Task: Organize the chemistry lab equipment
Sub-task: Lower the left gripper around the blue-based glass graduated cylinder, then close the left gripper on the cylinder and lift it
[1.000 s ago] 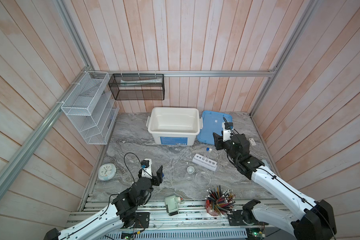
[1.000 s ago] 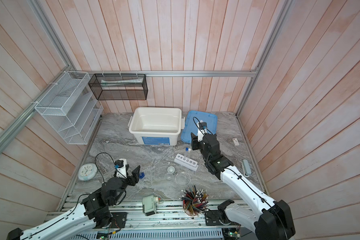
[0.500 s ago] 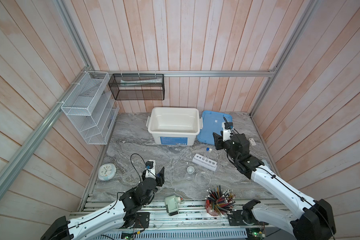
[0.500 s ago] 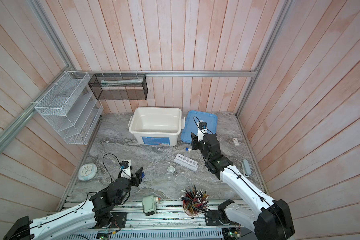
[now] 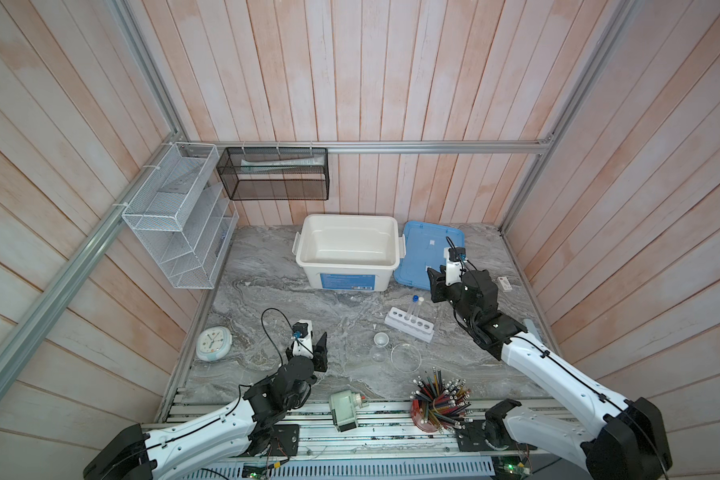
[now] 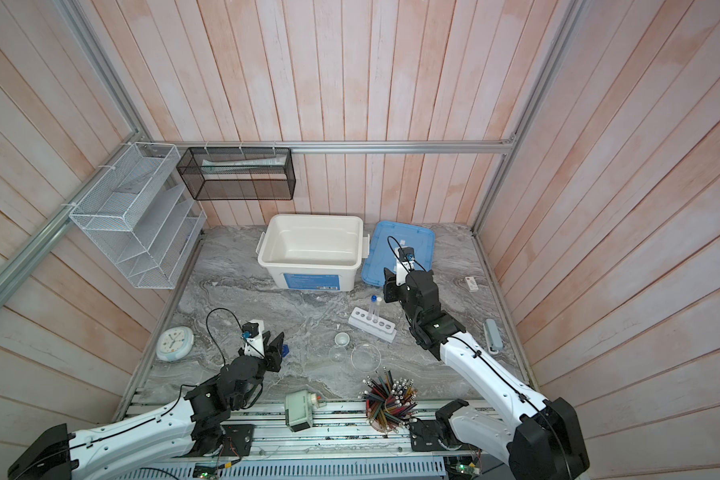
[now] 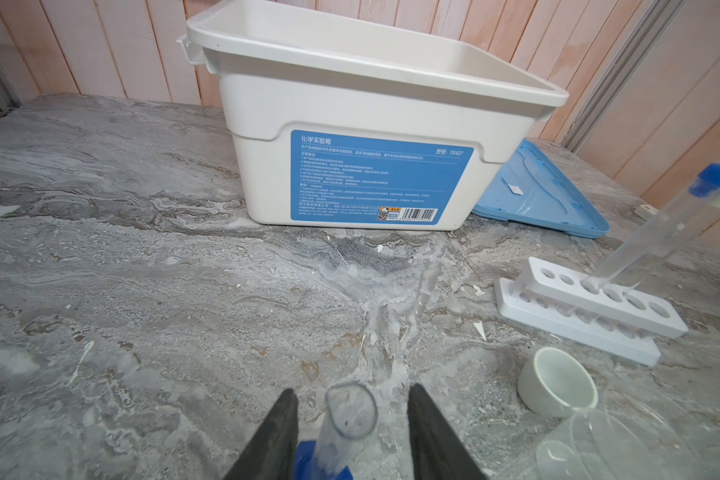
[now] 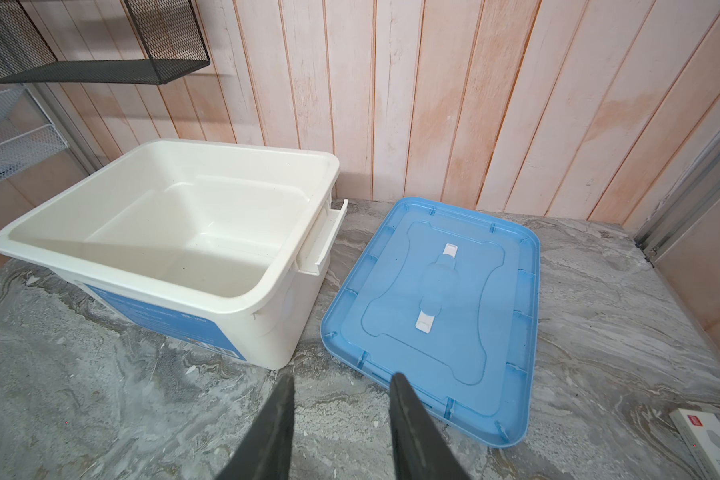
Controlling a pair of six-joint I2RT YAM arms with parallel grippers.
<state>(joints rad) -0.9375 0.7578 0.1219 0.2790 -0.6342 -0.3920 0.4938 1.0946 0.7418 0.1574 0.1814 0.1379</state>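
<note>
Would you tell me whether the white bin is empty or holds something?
Empty: the right wrist view shows the bin's bare floor; its lid lies off, beside it.

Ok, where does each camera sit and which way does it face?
Top views: overhead, looking down on the table; left arm, right arm show.
Left wrist: low, facing the white bin; left end effector straddles the cylinder.
Right wrist: facing bin and blue lid; right end effector empty.
Shared: wrist views both show bin, lid.
</note>
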